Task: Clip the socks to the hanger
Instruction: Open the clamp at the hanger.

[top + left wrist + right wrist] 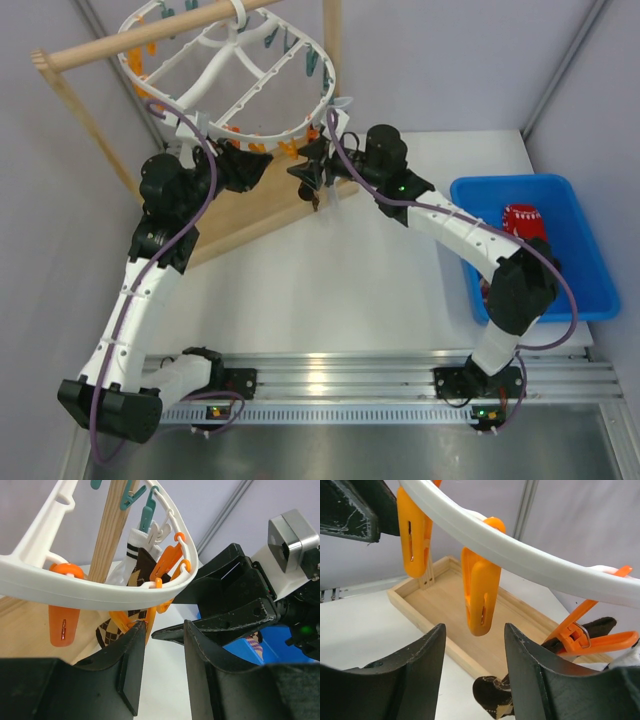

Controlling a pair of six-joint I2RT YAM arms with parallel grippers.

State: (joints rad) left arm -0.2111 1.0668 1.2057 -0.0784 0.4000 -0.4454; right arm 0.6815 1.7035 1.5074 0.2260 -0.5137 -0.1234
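Note:
The white oval hanger (215, 100) hangs from a wooden pole, with orange and teal clips round its rim. An argyle sock (496, 697) hangs from an orange clip (585, 637) on the rim (530, 562). In the left wrist view the argyle sock (142, 567) hangs beside a white sock with dark bands (132, 545). My left gripper (165, 625) is open and empty just under the rim (100, 592). My right gripper (475, 640) is open and empty, its jaws below a free orange clip (481, 597). From above the two grippers (262, 163) (305, 172) nearly meet tip to tip.
A wooden tray base (260, 205) lies under the hanger, with the wooden pole (150, 40) above. A blue bin (580, 260) at the right holds a red sock (522, 218). A striped sock (255, 642) shows in it too.

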